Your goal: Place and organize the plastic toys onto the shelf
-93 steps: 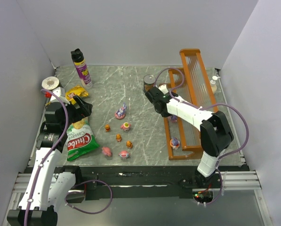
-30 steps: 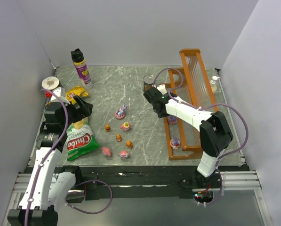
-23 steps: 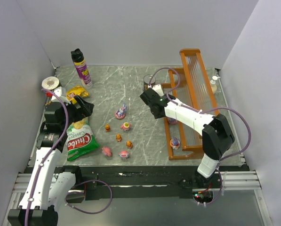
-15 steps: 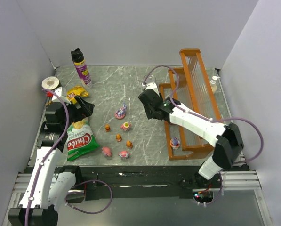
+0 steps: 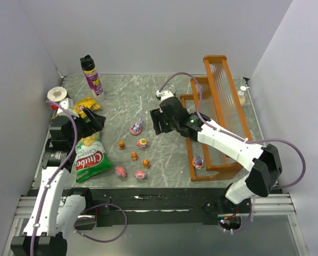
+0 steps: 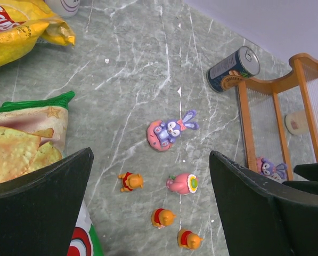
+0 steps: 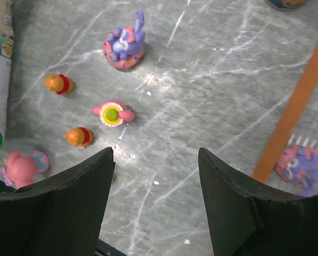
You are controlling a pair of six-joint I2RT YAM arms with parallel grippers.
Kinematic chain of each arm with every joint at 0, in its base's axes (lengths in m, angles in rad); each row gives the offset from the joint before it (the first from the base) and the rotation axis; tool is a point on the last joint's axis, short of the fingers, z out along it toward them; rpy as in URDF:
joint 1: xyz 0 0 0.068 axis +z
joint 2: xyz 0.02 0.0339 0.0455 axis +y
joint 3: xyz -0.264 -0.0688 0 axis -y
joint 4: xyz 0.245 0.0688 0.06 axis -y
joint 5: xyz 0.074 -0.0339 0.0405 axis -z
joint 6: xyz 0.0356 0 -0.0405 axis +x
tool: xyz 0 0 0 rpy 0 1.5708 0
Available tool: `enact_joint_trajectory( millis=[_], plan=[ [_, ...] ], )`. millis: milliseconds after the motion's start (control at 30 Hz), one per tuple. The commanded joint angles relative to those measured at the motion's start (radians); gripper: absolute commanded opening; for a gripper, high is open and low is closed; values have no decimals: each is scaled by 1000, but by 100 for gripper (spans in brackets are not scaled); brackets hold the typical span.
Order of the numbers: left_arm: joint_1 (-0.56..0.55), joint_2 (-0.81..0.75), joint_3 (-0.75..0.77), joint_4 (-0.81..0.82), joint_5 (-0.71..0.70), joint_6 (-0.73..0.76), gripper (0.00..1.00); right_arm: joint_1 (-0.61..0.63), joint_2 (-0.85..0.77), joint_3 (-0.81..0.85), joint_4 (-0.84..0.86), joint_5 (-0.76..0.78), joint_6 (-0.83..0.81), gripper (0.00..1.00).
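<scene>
On the shelf (image 5: pixel 214 57) only two purple toys show, on the lowest tier, while seven plastic toys (image 5: pixel 133 155) — the purple rabbit (image 5: pixel 136 127) among them — lie loose on the tabletop (image 5: pixel 127 101), so most of the job looks left to do. The right hand (image 7: pixel 154 154) hovers near the rabbit, fingers spread wide and empty; the left hand (image 6: pixel 151 160) hangs over the green snack bag (image 5: pixel 88 160), even wider and empty.
</scene>
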Motion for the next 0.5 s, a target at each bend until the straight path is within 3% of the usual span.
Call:
enact_joint_trajectory(
  millis=[0, 233, 467],
  plan=[
    [40, -4, 5, 48, 46, -14, 96, -5, 62, 86, 16, -36, 35, 71],
    [43, 1, 16, -6, 54, -22, 96, -4, 229, 193, 26, -22, 39, 71],
    [43, -62, -20, -3, 101, -2, 96, -4, 424, 359, 54, 17, 38, 63]
  ],
)
